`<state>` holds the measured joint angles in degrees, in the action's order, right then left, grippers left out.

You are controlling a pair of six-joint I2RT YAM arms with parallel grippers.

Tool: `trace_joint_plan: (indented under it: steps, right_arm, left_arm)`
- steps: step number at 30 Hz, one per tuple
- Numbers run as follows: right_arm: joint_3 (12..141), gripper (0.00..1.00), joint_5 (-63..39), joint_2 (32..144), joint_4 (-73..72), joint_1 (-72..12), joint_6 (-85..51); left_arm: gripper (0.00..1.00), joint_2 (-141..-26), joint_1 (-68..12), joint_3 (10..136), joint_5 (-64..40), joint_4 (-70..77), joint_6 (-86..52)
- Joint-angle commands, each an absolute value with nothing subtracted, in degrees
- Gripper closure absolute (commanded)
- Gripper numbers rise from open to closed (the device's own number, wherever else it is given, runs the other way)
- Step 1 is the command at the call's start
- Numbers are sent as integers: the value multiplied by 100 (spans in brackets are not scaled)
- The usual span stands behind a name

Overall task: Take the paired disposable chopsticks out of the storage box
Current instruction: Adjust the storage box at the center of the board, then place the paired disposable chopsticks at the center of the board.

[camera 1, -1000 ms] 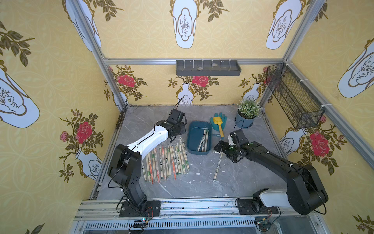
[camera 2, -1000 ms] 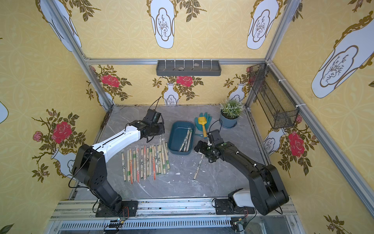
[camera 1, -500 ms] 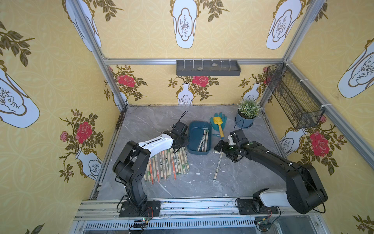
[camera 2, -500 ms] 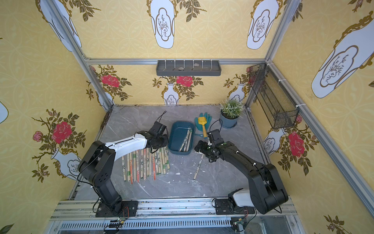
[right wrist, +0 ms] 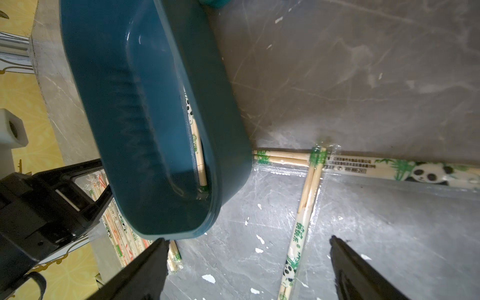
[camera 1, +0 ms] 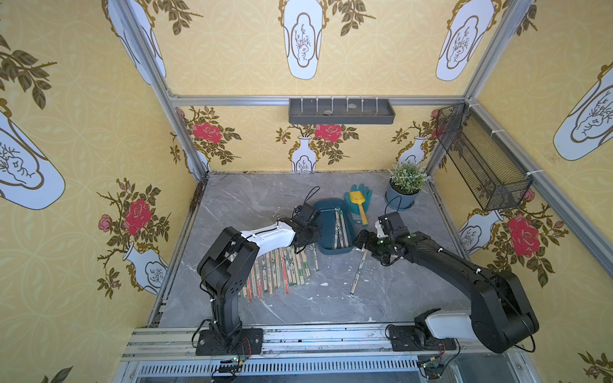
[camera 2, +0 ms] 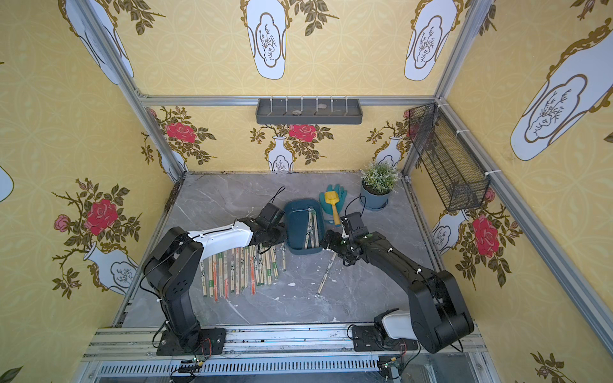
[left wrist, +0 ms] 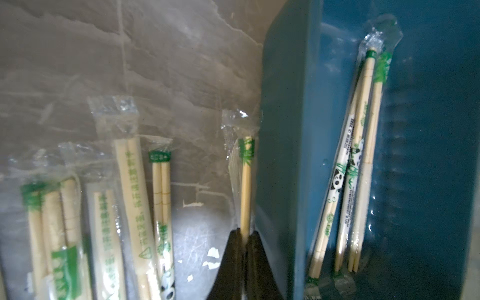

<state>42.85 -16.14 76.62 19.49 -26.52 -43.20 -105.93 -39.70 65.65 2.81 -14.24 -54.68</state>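
**Set it down flat, then let go**

The left tool (left wrist: pixel 245 235) is clamped on one wrapped chopstick pair (left wrist: pixel 246 181) just outside the teal box (camera 1: pixel 326 228), mid-frame in both top views; lay it flat beside the row (camera 1: pixel 282 268) before release. The right tool (right wrist: pixel 248 240) gapes wide, empty. A few pale, clear-wrapped pairs (camera 1: pixel 340 225), green and panda print, lie in the box.

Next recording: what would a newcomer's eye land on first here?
First, the long row of wrapped chopstick pairs laid side by side on the grey table under the left arm. Next, the teal storage box at centre, with a few pairs lying along one side. The left gripper is shut on one green-printed pair just outside the box wall, while the right gripper hangs open over a stray pair.
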Motion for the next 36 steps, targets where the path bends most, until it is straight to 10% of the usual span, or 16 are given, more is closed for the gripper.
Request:
trace_joint_plan:
  steps: [1, 8, 15, 36]
  right_arm:
    - [4266, 3, -1563, 7629, 1913, -2654, -4264]
    - [4320, 2, -1591, 7689, 1892, -2654, -4261]
    - [4451, 2, -1582, 7629, 1960, -2654, -4251]
    - [4876, 3, -1941, 7800, 1818, -2157, -4272]
  left_arm:
    - [99, -10505, -3977, 6456, 532, -1441, -5574]
    - [93, -10503, -3973, 6433, 684, -1560, -5594]
    - [65, -10433, -3975, 6413, 703, -1631, -5576]
    - [52, -11289, -3999, 9097, -638, -2391, -4142]
